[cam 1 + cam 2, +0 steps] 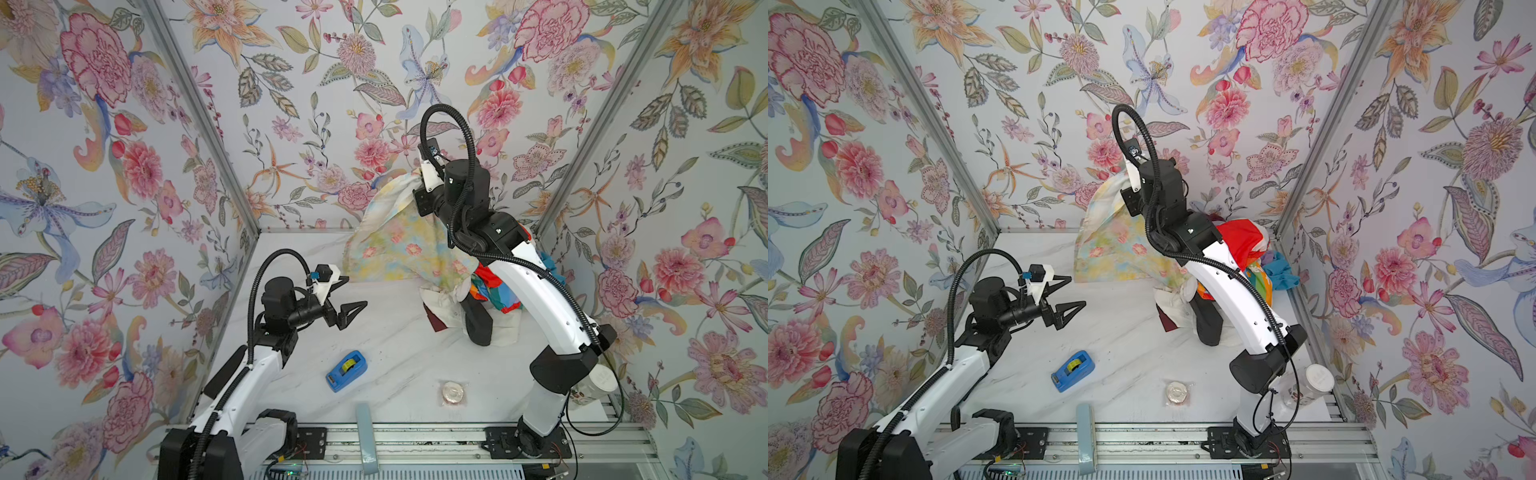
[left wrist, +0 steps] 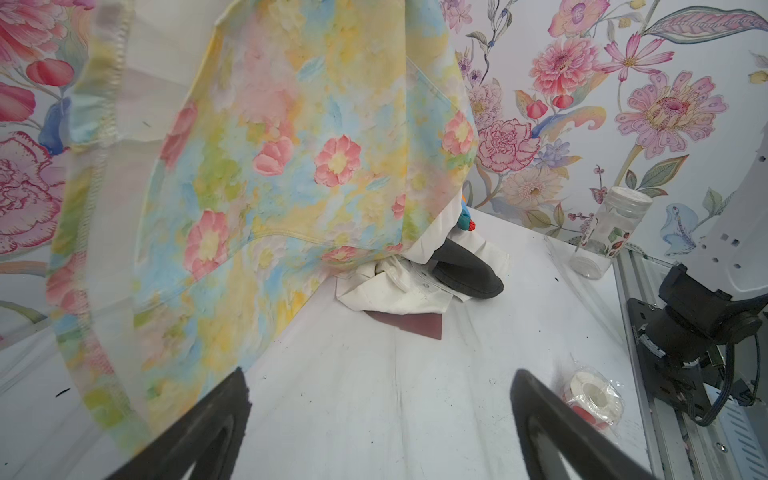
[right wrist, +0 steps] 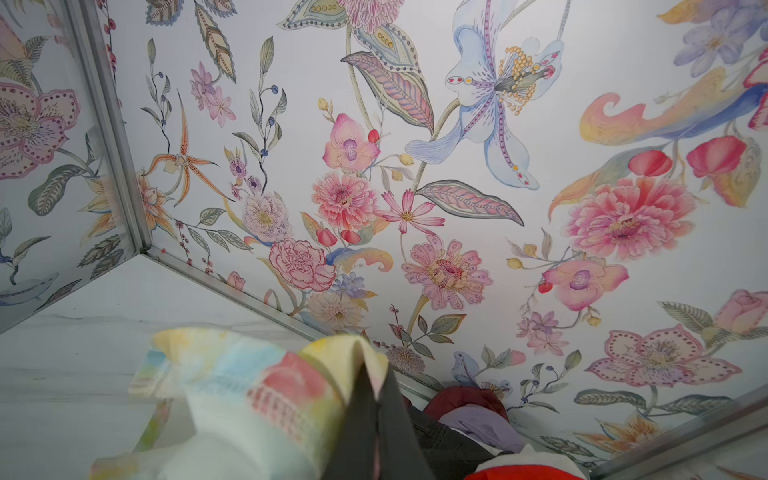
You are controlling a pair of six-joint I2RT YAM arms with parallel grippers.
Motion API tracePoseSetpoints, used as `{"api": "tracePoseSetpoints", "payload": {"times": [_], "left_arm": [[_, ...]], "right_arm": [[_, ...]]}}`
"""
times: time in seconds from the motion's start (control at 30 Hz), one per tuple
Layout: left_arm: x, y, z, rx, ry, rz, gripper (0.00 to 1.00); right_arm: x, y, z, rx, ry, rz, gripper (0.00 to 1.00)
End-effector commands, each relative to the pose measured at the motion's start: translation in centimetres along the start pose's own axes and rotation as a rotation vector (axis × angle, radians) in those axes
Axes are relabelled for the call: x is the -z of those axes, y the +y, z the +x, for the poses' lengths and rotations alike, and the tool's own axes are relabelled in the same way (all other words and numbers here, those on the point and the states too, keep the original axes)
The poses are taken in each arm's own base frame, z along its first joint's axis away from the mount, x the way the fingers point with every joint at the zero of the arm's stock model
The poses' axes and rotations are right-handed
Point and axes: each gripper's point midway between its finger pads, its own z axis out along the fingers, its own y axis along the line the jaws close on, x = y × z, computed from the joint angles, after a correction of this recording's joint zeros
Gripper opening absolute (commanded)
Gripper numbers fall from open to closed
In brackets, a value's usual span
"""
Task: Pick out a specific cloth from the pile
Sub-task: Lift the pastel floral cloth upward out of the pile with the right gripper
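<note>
Your right gripper is clamped on the thin pastel floral cloth, which hangs centre frame beside the mixed cloth pile; your left gripper stands open and empty.

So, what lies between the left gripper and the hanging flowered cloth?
Nothing: only bare table separates the left gripper from the cloth, as both top views show.

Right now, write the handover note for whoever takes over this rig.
Tools: right tool shut on the cloth, raised high; left tool open, empty, hovering over the table left of the cloth.
Things: the cloth hangs from the right tool, its lower part draped against the pile at the far right.
Done: cloth gripped and lifted.
Left: pull it clear of the pile and set it apart.
</note>
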Motion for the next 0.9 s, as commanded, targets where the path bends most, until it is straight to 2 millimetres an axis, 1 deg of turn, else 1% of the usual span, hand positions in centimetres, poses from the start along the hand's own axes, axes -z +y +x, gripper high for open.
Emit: {"api": "tracePoseSetpoints", "payload": {"times": [0.0, 0.27, 0.4, 0.67, 0.87], "left_arm": [[0.2, -0.6, -0.1, -0.007, -0.011, 0.007, 0.99], [0.5, -0.8, -0.5, -0.029, -0.012, -0.003, 0.99], [0.7, -0.9, -0.7, -0.044, -0.011, -0.012, 0.99], [1.4, -1.3, -1.3, -0.075, -0.017, -0.034, 0.99], [1.9, -1.7, -1.7, -0.091, -0.027, -0.042, 0.99]], "right_arm": [[2.8, -1.5, -5.2, -0.050, -0.158, 0.002, 0.00], [3.7, -1.0, -7.5, -0.085, -0.239, -0.044, 0.00], [4.1, -0.1, -8.6, -0.094, -0.284, -0.081, 0.00], [4.3, 0.8, -10.9, -0.117, -0.362, -0.131, 0.00], [4.6, 1.9, -12.0, -0.132, -0.417, -0.178, 0.00]]}}
